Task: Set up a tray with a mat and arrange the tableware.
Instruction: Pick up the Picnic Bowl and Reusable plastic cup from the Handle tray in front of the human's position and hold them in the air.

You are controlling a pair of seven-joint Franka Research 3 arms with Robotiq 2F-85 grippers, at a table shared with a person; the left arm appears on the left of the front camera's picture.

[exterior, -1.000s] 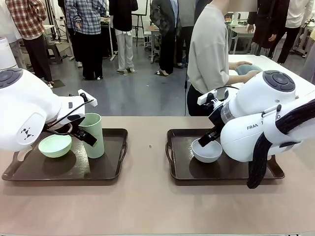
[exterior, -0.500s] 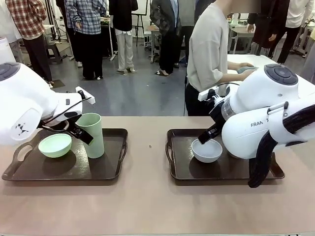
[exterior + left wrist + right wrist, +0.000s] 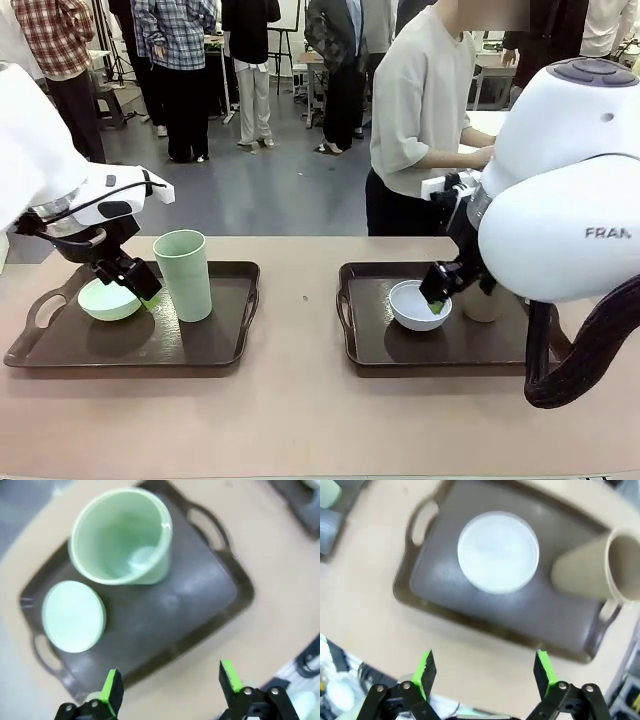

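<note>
The left dark tray (image 3: 225, 340) holds a mint green bowl (image 3: 105, 300) and an upright mint green tumbler (image 3: 184, 275). My left gripper (image 3: 143, 290) hangs open between the two, well above the table and holding nothing. From the left wrist, the tumbler (image 3: 122, 537) and bowl (image 3: 73, 616) lie well below the open gripper (image 3: 170, 682). The right tray (image 3: 450, 345) holds a pale bluish-white bowl (image 3: 418, 306) and a tan tumbler (image 3: 482, 302), partly behind my arm. My right gripper (image 3: 437, 293) is open over the bowl's right edge. The right wrist view shows bowl (image 3: 498, 551), tumbler (image 3: 592, 572) and open gripper (image 3: 484, 669). No separate mat can be told apart.
A person (image 3: 420, 110) stands at the far side of the table behind the right tray, turned toward a white table. Bare tan tabletop (image 3: 300, 420) lies between the trays and along the near edge. My right arm's bulky white body (image 3: 560, 220) rises over the right tray.
The left gripper has come off the mint tumbler and moved left and up. The right arm has lifted, uncovering the tan tumbler. The person has shifted left.
</note>
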